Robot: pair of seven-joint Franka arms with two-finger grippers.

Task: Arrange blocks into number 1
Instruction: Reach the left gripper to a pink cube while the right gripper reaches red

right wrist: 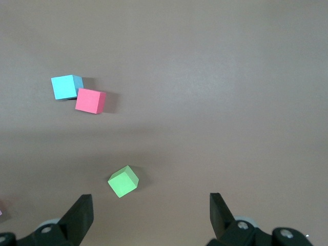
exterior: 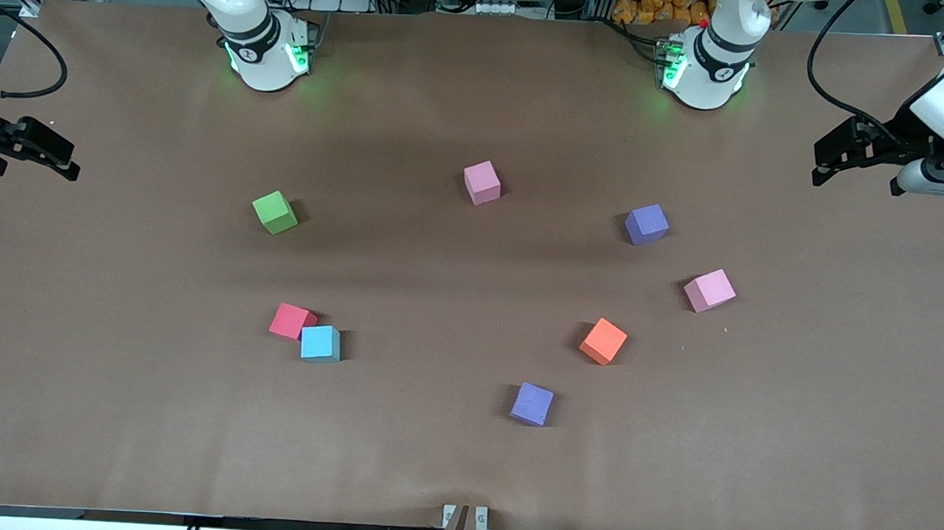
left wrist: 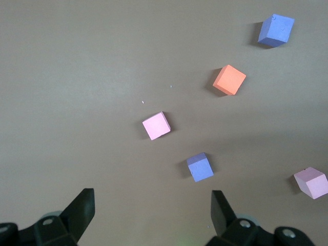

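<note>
Purple cube [exterior: 532, 404] nearest camera. Blue block [exterior: 321, 343] touching red block [exterior: 292, 321]; orange block [exterior: 603, 341] apart, 2 pink blocks [exterior: 482, 182] [exterior: 710, 290] farther up table. My left gripper [exterior: 823, 164] and right gripper [exterior: 64, 160] spread wide, holding nothing, waiting at table ends.

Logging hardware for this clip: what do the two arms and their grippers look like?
Both arms are glossy white with black joint bands and green lights at the bases. Black cables trail from each. The left gripper and right gripper are matte black, with two wedge-shaped fingers.
</note>
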